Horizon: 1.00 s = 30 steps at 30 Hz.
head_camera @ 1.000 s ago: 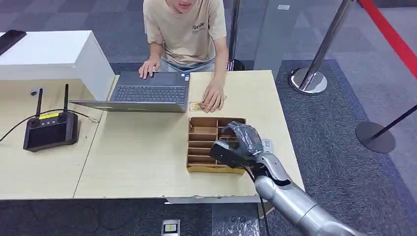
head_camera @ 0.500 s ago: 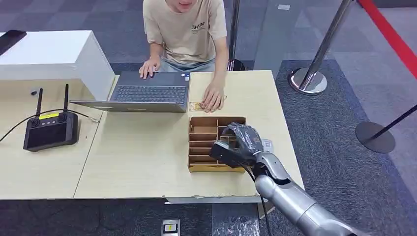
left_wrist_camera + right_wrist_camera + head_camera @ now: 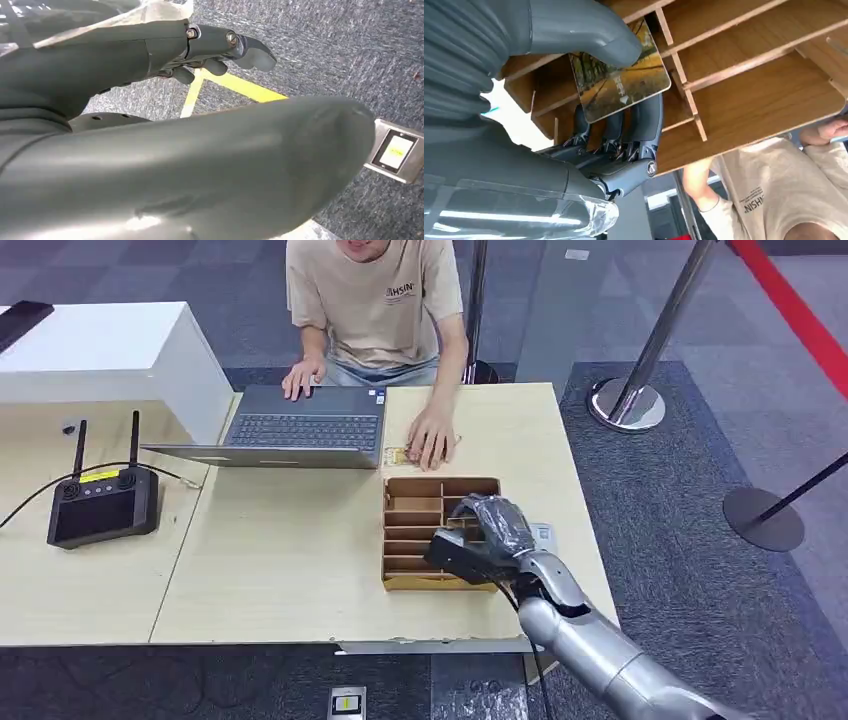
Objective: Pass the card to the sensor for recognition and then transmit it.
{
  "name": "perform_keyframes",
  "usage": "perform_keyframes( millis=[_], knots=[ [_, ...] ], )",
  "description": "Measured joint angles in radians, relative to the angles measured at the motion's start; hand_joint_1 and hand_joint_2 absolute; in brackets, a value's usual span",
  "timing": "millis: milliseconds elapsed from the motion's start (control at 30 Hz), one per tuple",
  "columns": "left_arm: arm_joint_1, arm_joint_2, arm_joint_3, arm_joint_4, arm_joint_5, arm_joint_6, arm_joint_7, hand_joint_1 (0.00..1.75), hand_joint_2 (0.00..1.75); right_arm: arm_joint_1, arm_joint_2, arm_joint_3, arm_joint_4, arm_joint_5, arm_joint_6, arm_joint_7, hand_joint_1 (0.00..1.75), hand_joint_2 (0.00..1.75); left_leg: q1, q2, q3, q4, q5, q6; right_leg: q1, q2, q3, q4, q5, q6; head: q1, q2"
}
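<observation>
Over the wooden divider box [image 3: 411, 532] on the surface [image 3: 290, 560], my right hand [image 3: 478, 538] has barely shifted in the last second, holding almost the same spot, so I judge the pickup still under way and the pass to the sensor not yet begun. Its thumb and fingers [image 3: 644, 120] pinch the card [image 3: 621, 80] still partly in a compartment, palm turned down over the box. My left hand [image 3: 210, 50] hangs over carpet [image 3: 325, 45], fingers wide open and holding nothing.
</observation>
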Motion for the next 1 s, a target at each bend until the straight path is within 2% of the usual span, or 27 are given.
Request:
perform_keyframes(
  millis=[33,67,100,133,167,700,1000],
  knots=[
    [0.0,0.0,0.0,0.0,0.0,-0.001,0.0,0.0,0.0,0.0,0.0,0.0,0.001,0.0,0.0,0.0,1.06,1.75,0.0,0.0,0.0,0.0,0.0,0.0,0.0,0.0,0.0,0.0,0.0,0.0,0.0,0.0],
    [0.0,0.0,0.0,0.0,0.0,-0.001,0.0,0.0,0.0,0.0,0.0,0.001,0.002,0.0,0.002,0.0,1.2,1.75,0.0,0.0,0.0,0.0,0.0,0.0,0.0,0.0,0.0,0.0,0.0,0.0,0.0,0.0],
    [0.0,0.0,0.0,0.0,0.0,-0.001,0.0,0.0,0.0,0.0,0.0,0.002,0.002,0.0,0.003,0.0,1.45,1.75,0.0,0.0,0.0,0.0,0.0,0.0,0.0,0.0,0.0,0.0,0.0,0.0,0.0,0.0],
    [0.0,0.0,0.0,0.0,0.0,-0.001,0.0,0.0,0.0,0.0,0.0,0.002,0.002,0.0,0.006,0.0,1.45,1.75,0.0,0.0,0.0,0.0,0.0,0.0,0.0,0.0,0.0,0.0,0.0,0.0,0.0,0.0],
    [0.0,0.0,0.0,0.0,0.0,-0.001,0.0,0.0,0.0,0.0,0.0,0.003,0.002,0.0,0.009,0.0,1.75,1.75,0.0,0.0,0.0,0.0,0.0,0.0,0.0,0.0,0.0,0.0,0.0,0.0,0.0,0.0],
    [0.0,0.0,0.0,0.0,0.001,-0.001,-0.005,0.0,0.0,-0.001,-0.002,0.015,0.001,-0.018,0.01,-0.019,1.75,1.75,0.0,0.0,0.0,0.0,0.0,0.0,0.0,0.0,0.0,0.0,0.0,0.0,0.0,0.0],
    [0.0,0.0,0.0,0.0,0.003,0.0,-0.006,0.0,0.0,-0.002,-0.01,0.013,-0.042,-0.034,-0.026,-0.042,1.75,1.75,0.0,0.0,0.0,0.0,0.0,0.0,0.0,0.0,0.0,0.0,0.0,0.0,0.0,0.0]
  ],
)
